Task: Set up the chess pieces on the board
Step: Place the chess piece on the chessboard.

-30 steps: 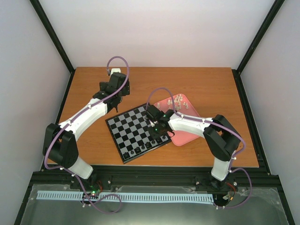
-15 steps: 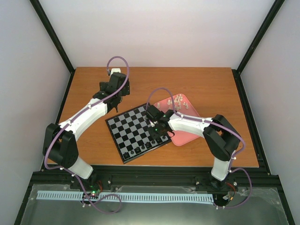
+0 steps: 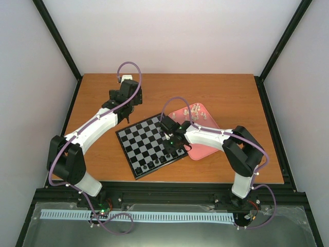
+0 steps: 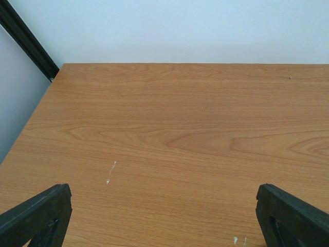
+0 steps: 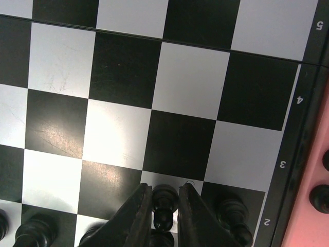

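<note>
On the board border we read 5, 4, 3, 2; wooden table, white walls. The left gripper gaped empty; the right gripper flanked a black pawn, contact we could not tell

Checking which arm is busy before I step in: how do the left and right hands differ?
The left hand is wide open, nothing between its fingers; the right hand has its fingers close either side of a black piece, grip unclear. The left hand is over the wooden table; the right hand is low over the board. Both have black fingers.
</note>
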Controlling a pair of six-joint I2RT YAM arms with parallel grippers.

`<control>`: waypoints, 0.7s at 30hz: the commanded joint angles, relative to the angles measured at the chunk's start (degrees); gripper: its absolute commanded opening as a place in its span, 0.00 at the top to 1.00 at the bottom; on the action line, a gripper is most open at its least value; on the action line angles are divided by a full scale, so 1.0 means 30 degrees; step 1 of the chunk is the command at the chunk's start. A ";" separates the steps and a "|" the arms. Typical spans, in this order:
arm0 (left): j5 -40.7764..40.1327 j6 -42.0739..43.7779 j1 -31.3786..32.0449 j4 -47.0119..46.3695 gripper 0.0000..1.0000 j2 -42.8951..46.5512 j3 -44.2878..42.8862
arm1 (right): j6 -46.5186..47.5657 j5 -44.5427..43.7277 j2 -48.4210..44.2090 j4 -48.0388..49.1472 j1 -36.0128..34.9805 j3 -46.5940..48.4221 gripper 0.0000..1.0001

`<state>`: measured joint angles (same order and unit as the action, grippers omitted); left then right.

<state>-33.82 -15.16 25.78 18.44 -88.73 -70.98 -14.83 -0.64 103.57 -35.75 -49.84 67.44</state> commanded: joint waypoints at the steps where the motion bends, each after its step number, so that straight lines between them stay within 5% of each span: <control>1: 0.0104 0.0260 0.0166 -0.0198 0.00 0.0315 -0.0129 | -0.0037 -0.0273 -0.0011 0.0185 0.0066 -0.0083 0.83; 21: 0.0120 0.0277 0.0166 -0.0173 0.00 0.0355 -0.0193 | 0.0067 0.0061 -0.2449 0.0215 0.0062 -0.0158 0.73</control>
<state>-33.82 -15.16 25.78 18.44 -88.73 -70.98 -14.72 -0.38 99.83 -35.75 -49.87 67.18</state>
